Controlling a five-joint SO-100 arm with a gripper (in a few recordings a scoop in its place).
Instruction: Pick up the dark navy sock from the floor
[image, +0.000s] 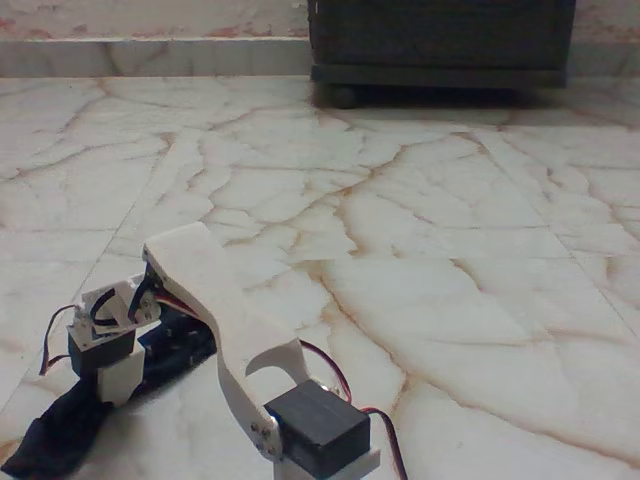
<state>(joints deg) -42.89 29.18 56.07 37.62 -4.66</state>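
The dark navy sock (55, 437) lies limp on the floor (450, 250) at the lower left of the fixed view, and a further dark blue stretch of it shows behind the arm. My white arm is folded low over it. The gripper (119, 384) points down and sits right on the sock's middle, touching or nearly touching the fabric. Wrist and servo block hide its fingertips, so I cannot tell how the jaws stand or whether they hold any fabric.
A dark wooden cabinet (440, 40) on small feet stands at the back against the wall. The arm's base servo (315, 430) with red and black wires sits at the bottom edge. Marble tiles stretch away to the right and back.
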